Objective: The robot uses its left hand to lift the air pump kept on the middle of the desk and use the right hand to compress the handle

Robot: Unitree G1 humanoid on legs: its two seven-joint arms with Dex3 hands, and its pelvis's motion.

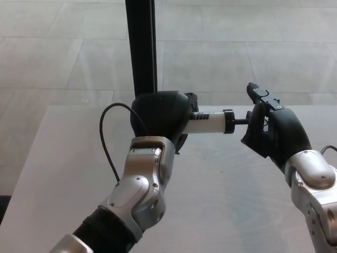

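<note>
At frame centre, the left hand [160, 117] has its fingers clamped on the air pump [210, 122], held level above the desk [221, 200]. The right hand [274, 134] closes its fingers on the handle [248, 119].

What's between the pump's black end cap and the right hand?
Head view: only the thin dark plunger rod spans from the black end cap to the right hand.
</note>
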